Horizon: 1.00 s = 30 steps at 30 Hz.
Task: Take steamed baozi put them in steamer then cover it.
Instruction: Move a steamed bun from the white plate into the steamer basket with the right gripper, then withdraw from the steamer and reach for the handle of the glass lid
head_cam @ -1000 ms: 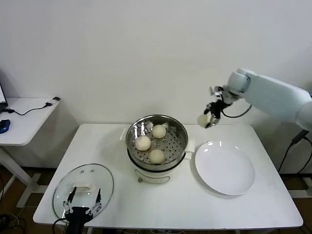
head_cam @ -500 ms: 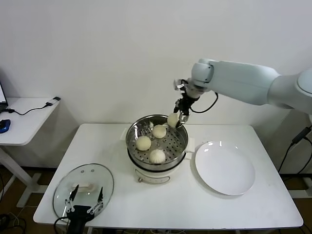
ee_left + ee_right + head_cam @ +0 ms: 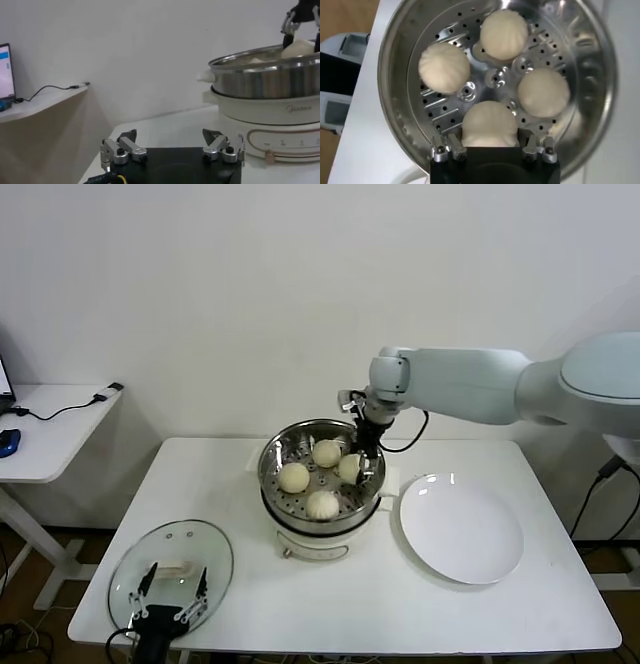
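Baozi number four [image 3: 349, 468], a small smooth off-white dough bun, is down inside the round shiny stainless-steel steamer basket [image 3: 271, 459] and the right hand [image 3: 356, 464] has its fingers clamped on either side of it, right at the basket's perforated floor. The other three off-white buns [image 3: 444, 67] sit just past the right hand on that same holed bottom, close to each other but not squished together. Steamer itself rides on a white electric pot base [image 3: 315, 542] in the middle of the white desk [image 3: 360, 609]. Off to the outer side of the right hand there's a flat round white plate [image 3: 461, 529] lying bare on the desk. Left hand [image 3: 172, 592] is parked low at the near edge of the desk with its fingers spread wide and gripping nothing, hovering right over the round clear glass lid with the metal rim [image 3: 125, 566] and white oblong handle, which lies flat on the desk well apart from the steamer.
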Each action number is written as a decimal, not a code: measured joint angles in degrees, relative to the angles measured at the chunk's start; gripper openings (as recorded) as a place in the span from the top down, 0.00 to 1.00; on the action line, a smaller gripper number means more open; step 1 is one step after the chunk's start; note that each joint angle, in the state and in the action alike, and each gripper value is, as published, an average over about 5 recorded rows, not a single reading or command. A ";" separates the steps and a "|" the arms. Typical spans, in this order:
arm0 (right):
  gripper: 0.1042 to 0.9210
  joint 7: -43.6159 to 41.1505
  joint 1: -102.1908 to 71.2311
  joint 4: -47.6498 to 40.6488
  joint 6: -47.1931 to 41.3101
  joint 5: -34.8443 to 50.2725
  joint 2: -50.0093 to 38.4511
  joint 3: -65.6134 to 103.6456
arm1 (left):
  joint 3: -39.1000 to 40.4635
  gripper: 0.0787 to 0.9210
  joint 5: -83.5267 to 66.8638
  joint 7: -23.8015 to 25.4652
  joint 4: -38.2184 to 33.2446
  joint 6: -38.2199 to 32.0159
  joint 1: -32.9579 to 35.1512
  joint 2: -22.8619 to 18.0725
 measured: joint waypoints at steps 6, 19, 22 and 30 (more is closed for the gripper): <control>0.21 0.82 -1.55 -0.32 -0.64 -0.66 0.98 0.00 | 0.09 0.12 0.15 0.02 -0.02 0.25 -0.40 -0.28; 0.12 0.08 -0.75 0.49 -0.69 -0.12 -0.29 1.34 | -0.03 0.12 0.30 0.02 -0.41 0.31 -0.35 -0.30; 0.12 -0.25 0.28 0.81 -0.24 0.42 -1.30 1.97 | -0.02 0.12 0.40 0.02 -0.60 0.39 -0.40 -0.29; 0.12 0.70 3.45 2.57 2.55 3.78 -6.26 3.75 | -0.04 0.12 0.83 0.01 -1.51 0.90 -0.37 -0.53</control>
